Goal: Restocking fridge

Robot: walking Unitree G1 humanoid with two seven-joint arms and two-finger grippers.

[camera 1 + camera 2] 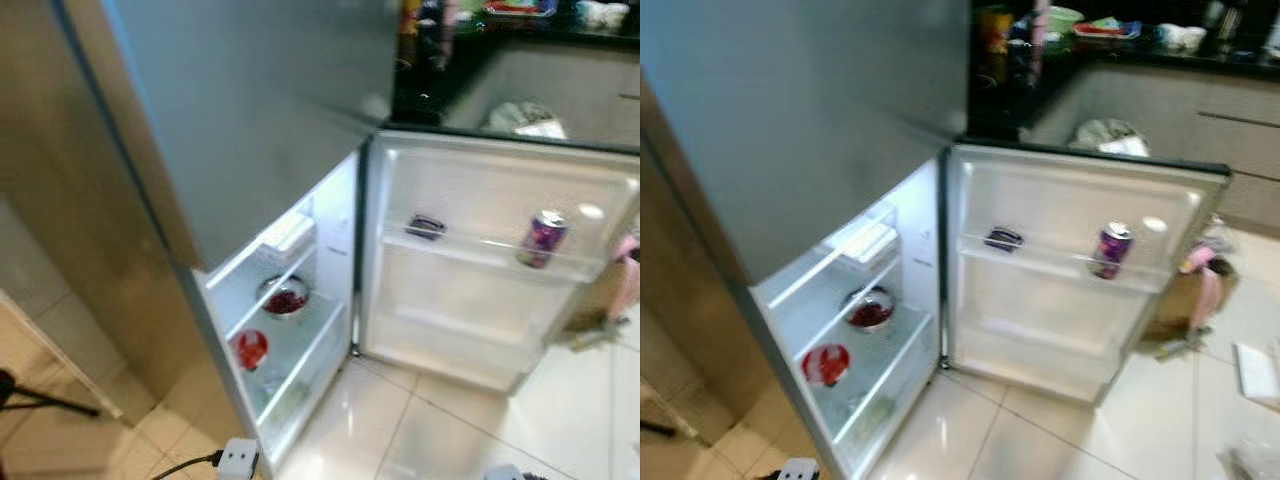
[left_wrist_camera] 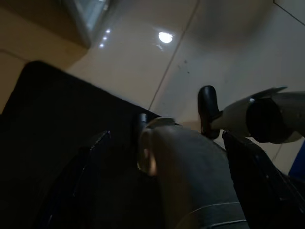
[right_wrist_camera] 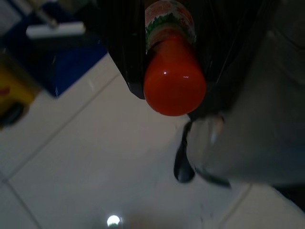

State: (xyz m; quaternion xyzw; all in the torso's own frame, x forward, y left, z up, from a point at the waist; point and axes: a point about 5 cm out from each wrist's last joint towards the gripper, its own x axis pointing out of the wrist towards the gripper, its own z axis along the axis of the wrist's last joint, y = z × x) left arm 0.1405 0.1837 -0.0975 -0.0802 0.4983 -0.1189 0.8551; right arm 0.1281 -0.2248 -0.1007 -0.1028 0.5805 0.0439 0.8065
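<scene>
Head views: silver fridge (image 1: 250,120), lower door (image 1: 1080,290) swung open; purple drink can (image 1: 541,238) upright on door shelf.
Left wrist view: left gripper (image 2: 143,157) dark, finger state cannot tell.
Right wrist view: right gripper (image 3: 174,57) fingers clamp red sauce bottle (image 3: 174,81) above pale tiled floor (image 3: 86,157).

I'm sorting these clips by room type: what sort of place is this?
Most likely a home kitchen. An open fridge holds a bowl of red food, its door shelf carries a drink can, and a dark countertop cluttered with items runs behind, above a glossy tiled floor.
</scene>
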